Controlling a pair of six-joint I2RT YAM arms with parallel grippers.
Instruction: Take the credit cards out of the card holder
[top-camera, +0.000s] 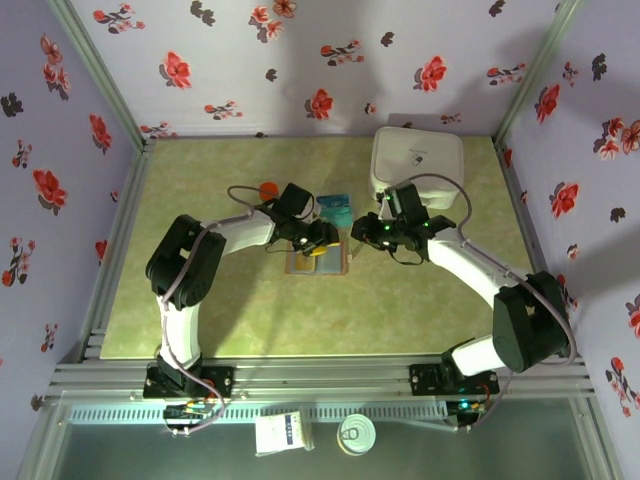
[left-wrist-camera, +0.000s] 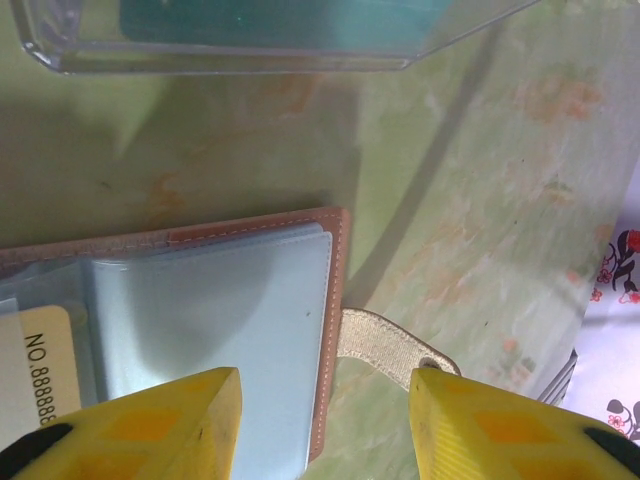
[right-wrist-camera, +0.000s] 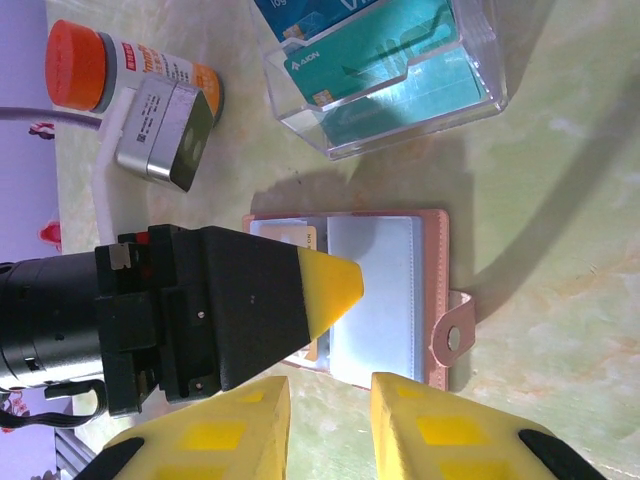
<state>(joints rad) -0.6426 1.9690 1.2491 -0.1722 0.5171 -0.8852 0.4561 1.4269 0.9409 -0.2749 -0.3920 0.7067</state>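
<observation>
Orange-capped white bottle (right-wrist-camera: 130, 75): upper left of the right wrist view, standing on the pale green bench (top-camera: 230, 310); it sits aside from the work and has no part in the task.
Left tool (left-wrist-camera: 325, 430): jaws half open, holding nothing. One yellow finger hangs over the tan-brown folding card holder (left-wrist-camera: 240, 320) and the other beyond its strap, probably to steady that edge.
Card holder: centre of the top view, lying open and flat with its blue-grey pockets upward so the cards can slide out. Its snap tab (right-wrist-camera: 455, 335) is splayed to the right.
Credit cards: thin teal ones (right-wrist-camera: 400, 45) stand in the tray. A yellowish card (left-wrist-camera: 40, 370) sits in a pocket, lower left of the left wrist view, so I judge the task unfinished.
Clear plastic tray (right-wrist-camera: 470, 100): just beyond the holder, likely kept close as the drop place.
Right tool (right-wrist-camera: 330, 430): bottom of its view, jaws narrow with nothing between them, a gap suited to a thin card edge.
White rounded box (top-camera: 417, 160): upper right of the top view, well clear.
</observation>
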